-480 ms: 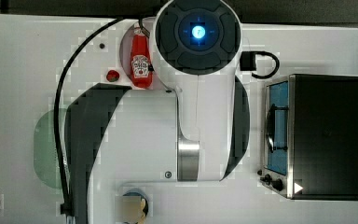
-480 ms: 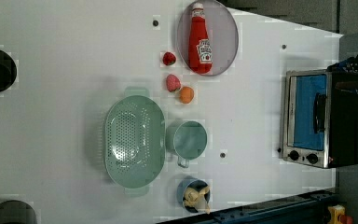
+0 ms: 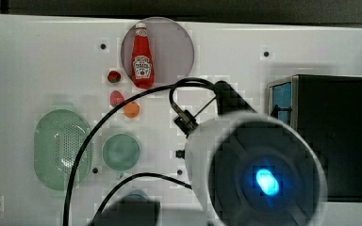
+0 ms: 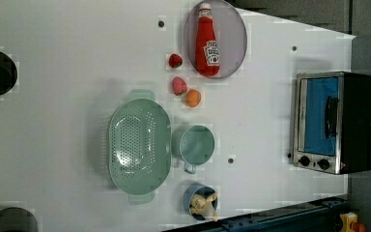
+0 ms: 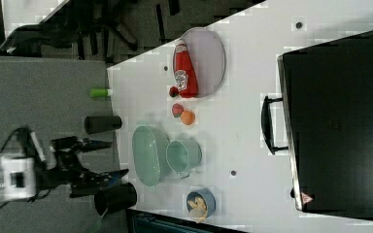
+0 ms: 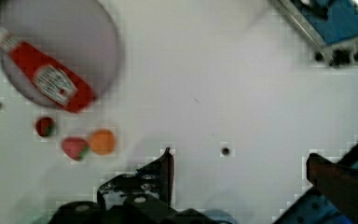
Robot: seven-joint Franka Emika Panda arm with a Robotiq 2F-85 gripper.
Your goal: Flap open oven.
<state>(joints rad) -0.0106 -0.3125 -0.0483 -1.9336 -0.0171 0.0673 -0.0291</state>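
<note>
The oven point(image 4: 332, 122) sits at the left view's right edge of the white table point(image 4: 77, 96), with its blue glass door shut and the dark handle point(image 4: 329, 116) across it. In the wrist view the gripper point(image 6: 240, 163) hangs over bare table with its two fingers point(image 6: 165, 170) spread wide and nothing between them. It is well apart from the oven. A ketchup bottle point(image 4: 207, 41) lies on a round plate point(image 4: 234, 38), near a green colander point(image 4: 137, 145) and a cup point(image 4: 197, 145).
</note>
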